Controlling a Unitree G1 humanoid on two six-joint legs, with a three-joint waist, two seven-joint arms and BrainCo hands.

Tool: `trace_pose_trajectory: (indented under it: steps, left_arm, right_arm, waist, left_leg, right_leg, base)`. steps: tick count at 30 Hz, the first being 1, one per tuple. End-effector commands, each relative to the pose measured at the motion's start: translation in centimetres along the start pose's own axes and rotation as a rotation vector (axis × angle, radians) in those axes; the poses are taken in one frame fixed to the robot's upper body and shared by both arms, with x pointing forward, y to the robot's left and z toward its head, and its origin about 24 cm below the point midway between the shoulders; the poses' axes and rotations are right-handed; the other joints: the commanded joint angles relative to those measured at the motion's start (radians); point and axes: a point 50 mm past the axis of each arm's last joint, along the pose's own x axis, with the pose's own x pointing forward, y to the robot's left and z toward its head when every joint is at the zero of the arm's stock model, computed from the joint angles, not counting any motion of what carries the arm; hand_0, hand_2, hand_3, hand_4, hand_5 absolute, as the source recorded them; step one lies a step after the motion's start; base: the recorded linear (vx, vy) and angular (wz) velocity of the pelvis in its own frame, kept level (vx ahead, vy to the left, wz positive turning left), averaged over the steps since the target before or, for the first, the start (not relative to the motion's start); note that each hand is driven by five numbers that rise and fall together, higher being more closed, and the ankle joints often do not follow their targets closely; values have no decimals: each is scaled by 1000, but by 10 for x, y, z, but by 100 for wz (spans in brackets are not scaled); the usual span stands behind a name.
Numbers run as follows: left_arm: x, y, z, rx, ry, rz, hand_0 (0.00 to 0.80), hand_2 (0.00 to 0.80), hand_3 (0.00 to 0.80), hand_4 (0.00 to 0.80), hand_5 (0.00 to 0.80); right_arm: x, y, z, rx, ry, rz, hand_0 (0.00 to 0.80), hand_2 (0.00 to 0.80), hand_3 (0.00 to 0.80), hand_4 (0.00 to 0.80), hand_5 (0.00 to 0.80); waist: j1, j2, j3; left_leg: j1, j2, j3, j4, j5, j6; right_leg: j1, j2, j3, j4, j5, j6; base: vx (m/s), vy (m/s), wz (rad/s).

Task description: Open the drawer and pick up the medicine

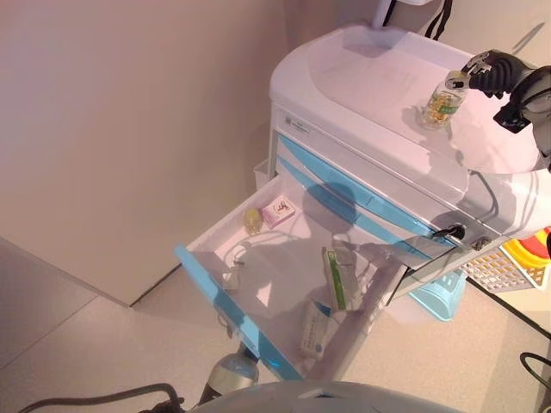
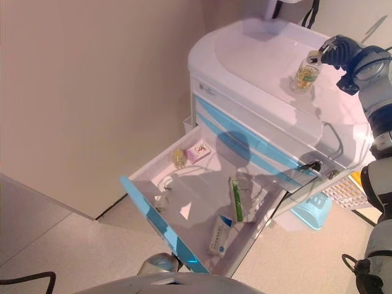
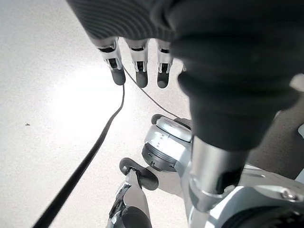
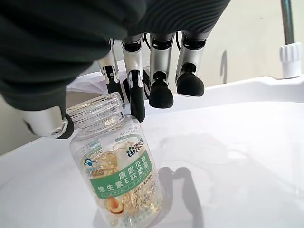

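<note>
A clear medicine bottle [image 4: 121, 175] of yellow capsules with a green label stands upright on the white cart top [image 1: 362, 77], near its right edge. My right hand [image 1: 498, 72] reaches it from the right, thumb [image 4: 50, 124] and one finger pinching the clear lid while the other fingers hang straight behind it. Below, a lower drawer of the cart with its blue front is pulled fully out. It holds a small yellow bottle [image 1: 252, 221], a pink box [image 1: 278, 211], a green-edged box [image 1: 334, 280] and a white-blue box [image 1: 314, 331]. My left hand [image 3: 137, 66] hangs over the floor with straight fingers.
The cart stands by a beige wall on the left. A light blue basket [image 1: 439, 294] sits on the floor to the cart's right, and a white mesh basket [image 1: 504, 268] with red-yellow things hangs on the cart's side. A white coiled cord [image 1: 234, 258] lies in the drawer.
</note>
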Motion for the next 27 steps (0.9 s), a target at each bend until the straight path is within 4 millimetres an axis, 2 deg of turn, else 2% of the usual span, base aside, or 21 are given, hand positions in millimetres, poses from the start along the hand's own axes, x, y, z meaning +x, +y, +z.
trace_pose_trajectory:
  steps: [1, 7, 8, 9, 10, 12, 14, 16, 22, 25, 27]
  left_arm:
    - [-6, 20, -11, 73, 23, 34, 0, 0, 0, 0, 0]
    - [-6, 18, -10, 76, 16, 27, 0, 0, 0, 0, 0]
    - [-6, 19, -10, 77, 17, 27, 0, 0, 0, 0, 0]
    - [-6, 19, -10, 77, 18, 26, 0, 0, 0, 0, 0]
    - [-6, 18, -10, 78, 19, 26, 0, 0, 0, 0, 0]
    - [-6, 18, -10, 79, 20, 26, 0, 0, 0, 0, 0]
    - [-6, 18, -10, 79, 20, 26, 0, 0, 0, 0, 0]
    - [-6, 18, -11, 79, 21, 28, 0, 0, 0, 0, 0]
    - [-6, 18, -10, 81, 20, 27, 0, 0, 0, 0, 0]
    - [-6, 18, -10, 85, 21, 26, 0, 0, 0, 0, 0]
    - [-6, 18, -10, 87, 22, 27, 0, 0, 0, 0, 0]
  right_arm:
    - [-4, -18, 10, -55, -51, -60, 800, 800, 800, 800, 800]
    - [-3, -8, 6, -65, -46, -24, 787, 787, 787, 787, 787]
    - [-3, -8, 5, -67, -47, -20, 668, 668, 668, 668, 668]
    - [-3, -7, 6, -71, -48, -19, 508, 508, 508, 508, 508]
    - [-3, -7, 5, -72, -49, -17, 455, 455, 455, 455, 455]
    - [-3, -5, 5, -69, -51, -11, 282, 282, 282, 282, 282]
    - [-3, -4, 4, -69, -51, -6, 188, 188, 188, 188, 188]
    - [-4, -3, 3, -66, -53, -2, 220, 220, 220, 220, 220]
    - [-4, 1, 0, -63, -46, 8, 129, 129, 129, 129, 129]
    - [-4, 0, 0, -59, -43, 1, 0, 0, 0, 0, 0]
    - [-4, 0, -1, -57, -42, -4, 0, 0, 0, 0, 0]
  waist:
    - [20, -37, -35]
    - [13, -36, -33]
    - [12, -36, -34]
    - [11, -36, -35]
    - [10, -36, -35]
    - [9, -36, -35]
    - [6, -36, -33]
    - [4, -36, -32]
    - [0, -35, -33]
    - [-1, -35, -33]
    - [-3, -35, -33]
  left_leg:
    - [55, -61, 15, 7, -115, 52]
    - [61, -59, 23, 6, -116, 52]
    - [63, -59, 24, 5, -116, 52]
    - [64, -58, 25, 5, -116, 52]
    - [64, -58, 25, 5, -117, 52]
    - [66, -58, 26, 5, -117, 52]
    - [67, -56, 28, 6, -117, 51]
    - [68, -55, 31, 6, -117, 50]
    - [70, -55, 33, 5, -118, 49]
    - [72, -55, 34, 5, -118, 49]
    - [73, -55, 35, 4, -118, 48]
  right_leg:
    - [-51, -79, 103, 49, 79, 81]
    - [-48, -79, 112, 48, 80, 83]
    - [-48, -78, 114, 47, 80, 83]
    - [-47, -78, 115, 47, 80, 83]
    - [-47, -78, 116, 47, 80, 84]
    - [-46, -77, 118, 47, 80, 84]
    - [-46, -77, 120, 48, 80, 84]
    - [-46, -77, 122, 48, 80, 84]
    - [-46, -76, 126, 47, 80, 84]
    - [-44, -76, 127, 47, 80, 84]
    - [-44, -76, 129, 46, 81, 85]
  base:
    - [0, 0, 0]
    - [0, 0, 0]
    - [0, 0, 0]
    - [0, 0, 0]
    - [0, 0, 0]
    - [0, 0, 0]
    - [0, 0, 0]
    - [0, 0, 0]
    - [0, 0, 0]
    - [0, 0, 0]
    - [0, 0, 0]
